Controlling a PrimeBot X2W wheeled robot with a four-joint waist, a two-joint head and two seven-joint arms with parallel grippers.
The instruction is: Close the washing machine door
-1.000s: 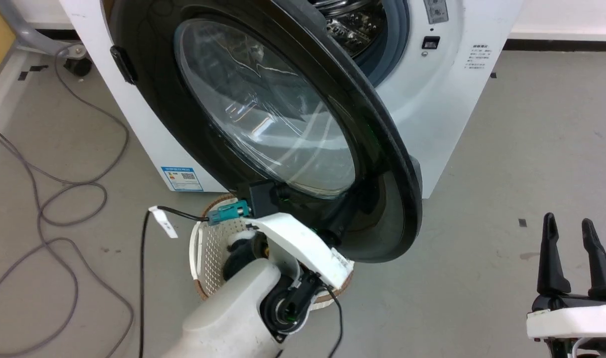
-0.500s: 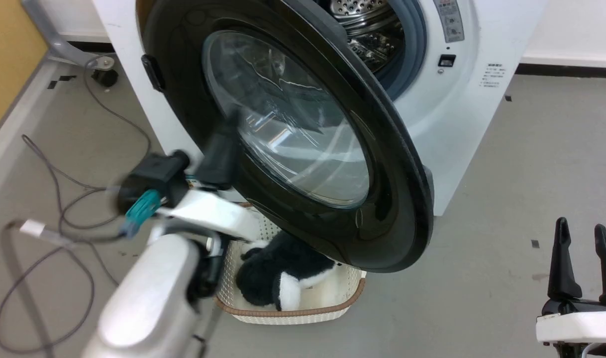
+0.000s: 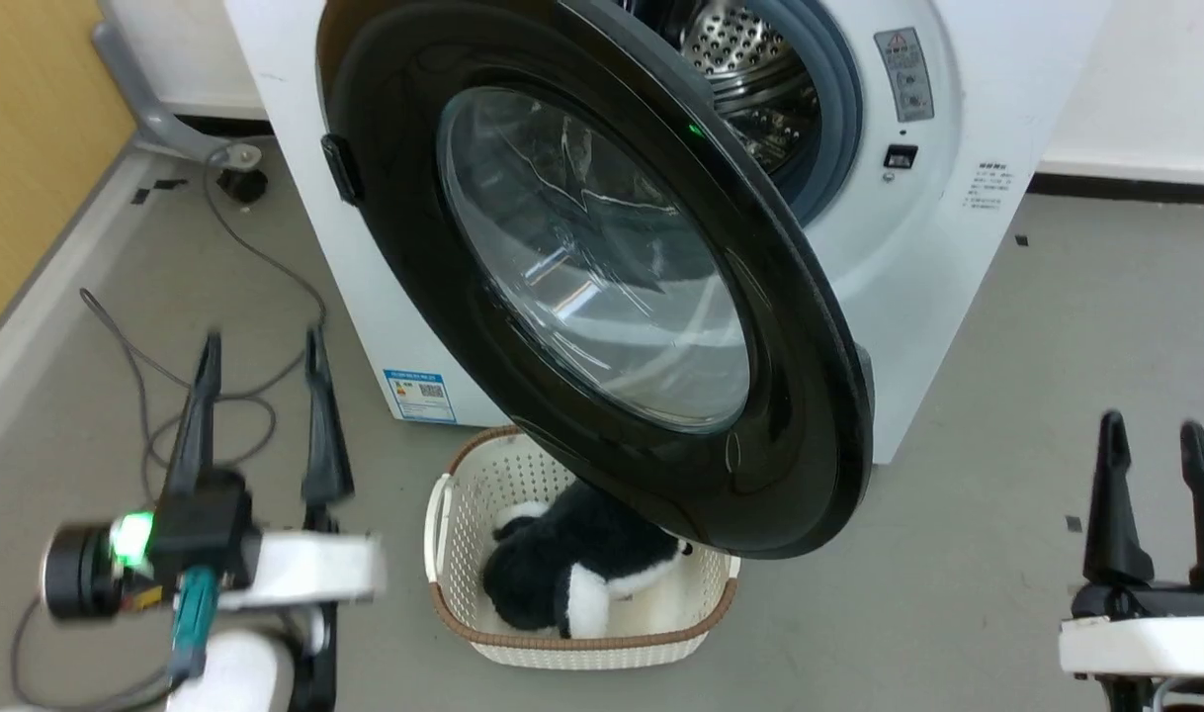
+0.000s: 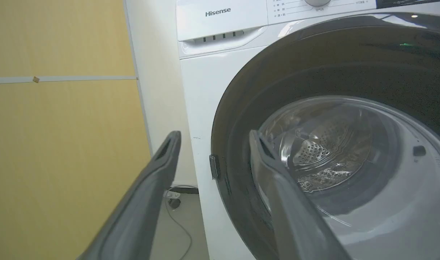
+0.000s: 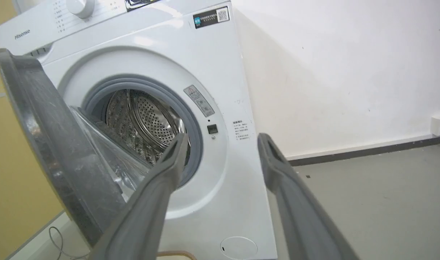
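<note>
Approach step, no contact yet: door (image 3: 602, 297) half open off washer (image 3: 918, 297) front, free edge swung out toward robot, drum exposed behind. Left gripper (image 3: 263, 339) spread wide and empty, raised to door height at left, well apart from door; right gripper (image 3: 1153, 425) wide too, empty, lower right. Next: push on glossy rim near free edge until latched; basket (image 3: 444, 514) with plush (image 3: 562, 574) on floor under door's lower edge, cables (image 3: 137, 336) at left, probably no block to swing.

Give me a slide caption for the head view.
The washing machine door ajar above a cream basket holding a black-and-white plush toy; left gripper and right gripper open, clear of the door.
</note>
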